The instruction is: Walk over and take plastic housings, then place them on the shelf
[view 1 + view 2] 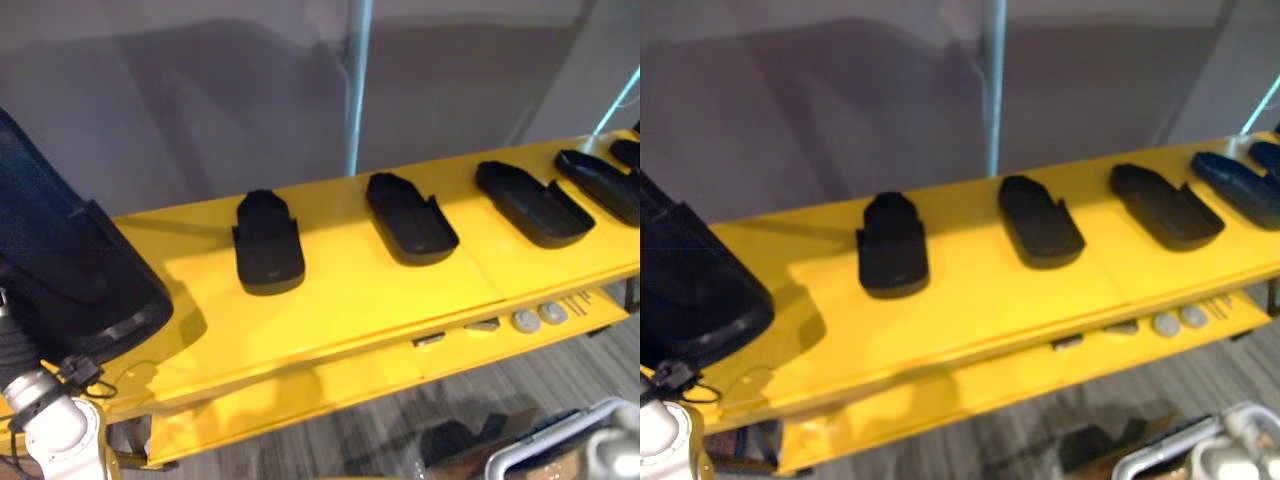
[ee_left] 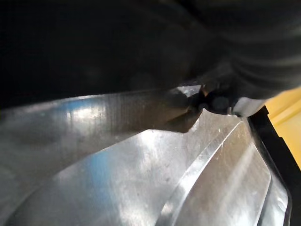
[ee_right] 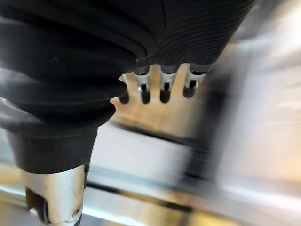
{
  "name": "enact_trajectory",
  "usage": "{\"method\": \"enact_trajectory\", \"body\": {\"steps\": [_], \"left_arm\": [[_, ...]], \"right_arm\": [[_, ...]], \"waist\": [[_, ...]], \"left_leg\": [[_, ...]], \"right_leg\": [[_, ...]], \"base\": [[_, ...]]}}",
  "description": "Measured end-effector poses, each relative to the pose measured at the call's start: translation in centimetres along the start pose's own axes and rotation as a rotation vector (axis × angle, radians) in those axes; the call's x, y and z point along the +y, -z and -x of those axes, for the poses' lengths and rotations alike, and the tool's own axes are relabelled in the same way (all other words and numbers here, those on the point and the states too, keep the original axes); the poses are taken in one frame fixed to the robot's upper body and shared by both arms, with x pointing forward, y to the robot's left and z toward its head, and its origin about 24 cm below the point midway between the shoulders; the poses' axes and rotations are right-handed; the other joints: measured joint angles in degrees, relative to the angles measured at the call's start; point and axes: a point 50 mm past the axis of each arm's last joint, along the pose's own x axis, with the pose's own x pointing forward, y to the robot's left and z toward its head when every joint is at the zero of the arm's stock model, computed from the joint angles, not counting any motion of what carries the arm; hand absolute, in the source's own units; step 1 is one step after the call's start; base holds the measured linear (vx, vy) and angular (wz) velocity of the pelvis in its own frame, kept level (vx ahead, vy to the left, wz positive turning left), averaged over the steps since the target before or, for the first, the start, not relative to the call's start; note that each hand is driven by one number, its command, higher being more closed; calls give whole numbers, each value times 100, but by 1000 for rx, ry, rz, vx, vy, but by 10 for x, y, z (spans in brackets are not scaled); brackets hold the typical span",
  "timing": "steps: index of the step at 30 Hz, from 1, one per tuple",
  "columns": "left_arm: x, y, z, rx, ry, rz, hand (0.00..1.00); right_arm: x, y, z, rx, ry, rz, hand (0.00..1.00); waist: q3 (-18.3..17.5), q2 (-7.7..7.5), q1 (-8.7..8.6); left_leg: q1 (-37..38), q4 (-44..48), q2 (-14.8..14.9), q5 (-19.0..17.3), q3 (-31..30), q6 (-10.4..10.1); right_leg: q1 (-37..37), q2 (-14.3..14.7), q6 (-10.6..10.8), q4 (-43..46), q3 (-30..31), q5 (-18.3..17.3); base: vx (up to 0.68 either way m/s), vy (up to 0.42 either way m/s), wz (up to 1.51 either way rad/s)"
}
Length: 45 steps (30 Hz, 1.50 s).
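Looking down from the head onto the same yellow shelf [image 1: 350, 290] twice, and from each wrist very close.

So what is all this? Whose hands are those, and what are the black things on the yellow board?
It is a walking robot with two arms and two hands. The two wide pictures come from cameras in its head, looking down at its work. The other two come from cameras on its wrists, so they see everything from very close up. The yellow board is a shelf. The black things lying in a row on it are plastic housings. At the left, by the left hand, one more housing looms large over the shelf's end. I cannot see how it is gripped. The right hand is open and holds nothing.
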Motion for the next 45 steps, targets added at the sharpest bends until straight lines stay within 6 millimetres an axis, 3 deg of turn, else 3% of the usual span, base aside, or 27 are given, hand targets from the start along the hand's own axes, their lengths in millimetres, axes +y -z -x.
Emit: {"method": "enact_trajectory", "body": {"steps": [3, 6, 11, 14, 19, 26, 31, 45], "left_arm": [[-13, 28, -30, 179, 149, -103, 100], [-13, 32, -62, 252, 184, -185, 100], [4, 31, -92, 324, 191, -285, 100], [9, 27, -104, 348, 237, -390, 100], [3, 2, -128, 312, 336, -505, 100], [-10, 6, -128, 371, 507, -592, 100], [-6, 6, -130, 399, 563, -664, 100], [4, 16, -129, 429, 452, -712, 100]], "right_arm": [[18, 39, 9, 193, -232, 111, 0], [17, 36, -3, 206, -315, 159, 0], [9, 45, -11, 278, -389, 191, 0], [5, 53, -9, 320, -399, 193, 0], [-3, 54, -17, 362, -383, 174, 0], [-1, 44, -25, 347, -374, 128, 0], [-1, 44, -25, 355, -370, 125, 0], [2, 44, -25, 355, -342, 127, 0]], "waist": [[-67, 140, 13], [-22, 76, 33], [81, -110, 64], [81, -121, 87], [118, -79, 107], [289, 39, -2], [344, 21, -1], [439, -64, -22]], "left_leg": [[4, -5, 3, 3, 6, 2], [-2, -18, 24, 41, 2, 7], [-11, -204, 17, 181, -1, -14], [21, -202, -21, 181, 17, -14], [87, -177, -25, 178, 50, -17], [175, -169, 8, 167, 66, -27], [177, -201, 33, 166, 139, -28], [184, -197, 17, 144, 365, -55]], "right_leg": [[0, -6, 3, 4, -10, 13], [-11, 19, -12, -2, -30, 31], [-85, 54, -17, -116, -45, 88], [-10, 28, -10, -199, -45, 97], [58, 1, -11, -200, -43, 98], [105, 27, -13, -153, -31, 97], [70, 57, -21, -154, -3, 104], [12, 51, -25, -191, 164, 117]], "base": [[-39, 3, -2], [-49, -20, 0], [16, -3, 2], [68, 10, 3], [28, 0, -1], [-40, -3, -3], [-27, -8, -6], [25, 0, -5]]}}
